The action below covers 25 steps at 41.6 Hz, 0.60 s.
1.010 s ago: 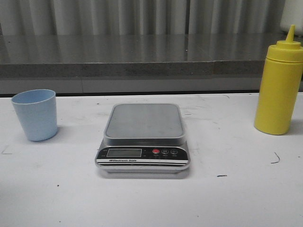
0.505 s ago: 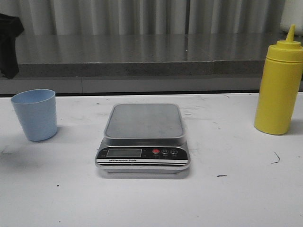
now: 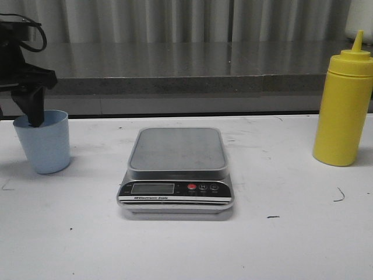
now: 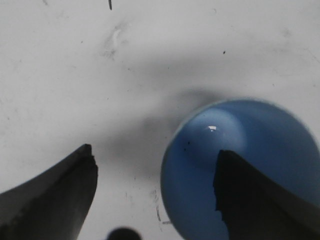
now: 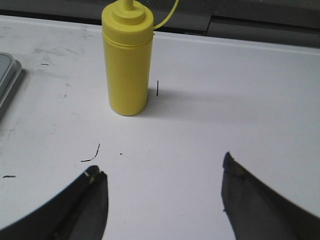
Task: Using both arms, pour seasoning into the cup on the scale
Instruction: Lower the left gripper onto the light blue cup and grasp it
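Note:
The pale blue cup [image 3: 46, 146] stands on the white table at the far left, empty inside in the left wrist view [image 4: 200, 170]. My left gripper [image 3: 26, 111] hangs right over it and is open [image 4: 154, 150], one finger inside the cup's rim and the other outside over bare table. The scale [image 3: 178, 153] sits in the middle with nothing on its steel platform. The yellow seasoning bottle [image 3: 342, 108] stands upright at the far right. My right gripper [image 5: 162, 165] is open and empty, some way short of the bottle [image 5: 127, 65]; it does not show in the front view.
A grey counter ledge [image 3: 186, 76] runs along the back edge of the table [image 3: 280, 245]. The scale's corner [image 5: 7, 85] shows in the right wrist view. Small dark marks dot the tabletop.
My left gripper has come in from the upper left and dropped onto the cup, one finger now inside its rim. Cup, scale and bottle have not moved.

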{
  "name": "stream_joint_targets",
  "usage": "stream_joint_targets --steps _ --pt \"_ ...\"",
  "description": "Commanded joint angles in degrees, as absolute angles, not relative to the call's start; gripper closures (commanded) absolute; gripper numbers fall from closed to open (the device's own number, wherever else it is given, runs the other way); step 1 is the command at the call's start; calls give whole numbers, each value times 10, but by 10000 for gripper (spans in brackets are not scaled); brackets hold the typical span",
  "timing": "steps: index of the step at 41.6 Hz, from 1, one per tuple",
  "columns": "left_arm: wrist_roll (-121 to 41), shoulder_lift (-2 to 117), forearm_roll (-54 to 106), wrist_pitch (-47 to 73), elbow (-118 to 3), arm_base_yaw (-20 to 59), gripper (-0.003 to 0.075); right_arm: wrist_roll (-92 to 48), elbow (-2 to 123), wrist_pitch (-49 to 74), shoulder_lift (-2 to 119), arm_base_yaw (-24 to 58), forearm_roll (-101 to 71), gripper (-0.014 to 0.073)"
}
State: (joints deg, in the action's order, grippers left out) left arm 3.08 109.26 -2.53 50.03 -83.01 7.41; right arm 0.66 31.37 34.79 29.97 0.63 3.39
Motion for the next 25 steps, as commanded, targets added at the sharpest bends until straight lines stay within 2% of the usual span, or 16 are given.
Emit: stream_joint_targets --steps 1,5,15,25 --pt "31 1082 -8 479 -858 75 256 0 329 308 305 3 41 85" --pt "31 1086 4 478 -859 75 326 0 329 308 305 3 41 85" --pt "31 1086 6 484 -859 75 573 0 329 308 305 3 41 85" --pt "31 1082 8 497 -859 75 715 0 329 308 305 3 41 85"
